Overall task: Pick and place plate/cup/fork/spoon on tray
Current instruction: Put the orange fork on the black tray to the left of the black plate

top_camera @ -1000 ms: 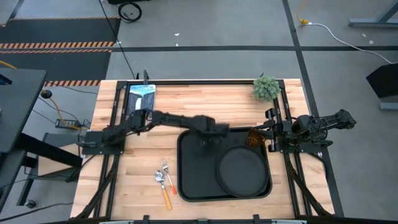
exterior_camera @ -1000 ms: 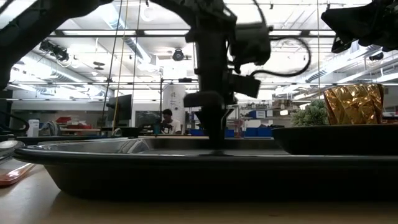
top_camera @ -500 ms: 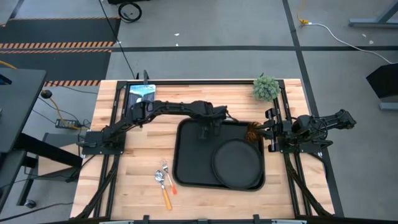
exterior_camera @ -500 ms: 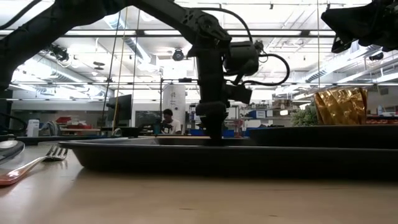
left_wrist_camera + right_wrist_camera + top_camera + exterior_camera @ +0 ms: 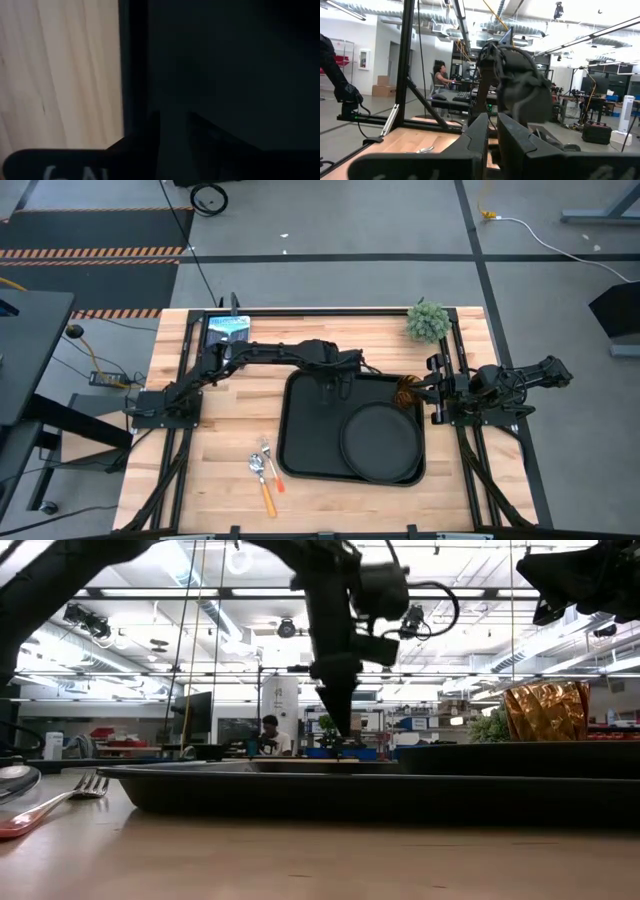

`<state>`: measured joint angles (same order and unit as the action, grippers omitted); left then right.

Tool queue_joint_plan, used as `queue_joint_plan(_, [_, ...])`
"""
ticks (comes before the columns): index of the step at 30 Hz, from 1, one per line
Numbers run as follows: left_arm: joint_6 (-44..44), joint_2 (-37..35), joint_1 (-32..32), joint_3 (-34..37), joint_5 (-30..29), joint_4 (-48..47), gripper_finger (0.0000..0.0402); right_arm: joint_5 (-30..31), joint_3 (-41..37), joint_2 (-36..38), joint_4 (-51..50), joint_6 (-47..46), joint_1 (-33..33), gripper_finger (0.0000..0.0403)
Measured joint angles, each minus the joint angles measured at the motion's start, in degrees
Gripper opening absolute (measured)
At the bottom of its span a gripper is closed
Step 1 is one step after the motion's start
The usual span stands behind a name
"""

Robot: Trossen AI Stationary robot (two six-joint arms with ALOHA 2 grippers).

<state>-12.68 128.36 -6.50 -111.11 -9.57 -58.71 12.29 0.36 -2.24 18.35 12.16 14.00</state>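
The black tray (image 5: 310, 430) lies on the wooden table, seen edge-on in the low view (image 5: 300, 792). The round black plate (image 5: 380, 445) lies in its right half. The amber cup (image 5: 406, 393) stands in the tray's far right corner and shows in the low view (image 5: 545, 710). The spoon (image 5: 256, 466) and the fork (image 5: 266, 450) lie side by side on the table left of the tray. My left gripper (image 5: 333, 387) hangs slightly open just above the tray's far rim, touching nothing (image 5: 335, 732). My right gripper (image 5: 437, 395) waits shut at the table's right side.
A small green plant (image 5: 428, 320) stands at the far right corner. A blue and white flat thing (image 5: 228, 330) lies at the far left. Black frame rails (image 5: 185, 380) run along both sides. Bare wood (image 5: 230, 410) lies left of the tray.
My left gripper, down on the tray's far rim, has drawn the tray toward the table's far edge and a little left; the plate and the cup have ridden along on it. Then the gripper has risen clear of the rim, and the tray stays put.
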Motion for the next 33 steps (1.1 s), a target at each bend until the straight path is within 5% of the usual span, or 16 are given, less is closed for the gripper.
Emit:
queue_joint_plan(9, [10.3, -1.6, 6.8, 0.0, 4.9, -9.2, 0.0102, 0.0, 0.0, 0.0, 0.0, 0.0, 0.0, 0.0045])
queue_joint_plan(17, [22.5, -1.7, 14.4, 0.0, 1.2, -8.9, 0.0102, 0.0, 0.0, 0.0, 0.0, 0.0, 0.0, 0.0045])
queue_joint_plan(25, [45.6, -1.7, 25.4, 0.0, -11.3, -13.5, 0.0102, 0.0, 0.0, 0.0, 0.0, 0.0, 0.0, 0.0045])
queue_joint_plan(33, [76.6, -1.7, 33.9, 0.0, -13.1, -19.9, 0.0088, 0.0, 0.0, 0.0, 0.0, 0.0, 0.0, 0.0045])
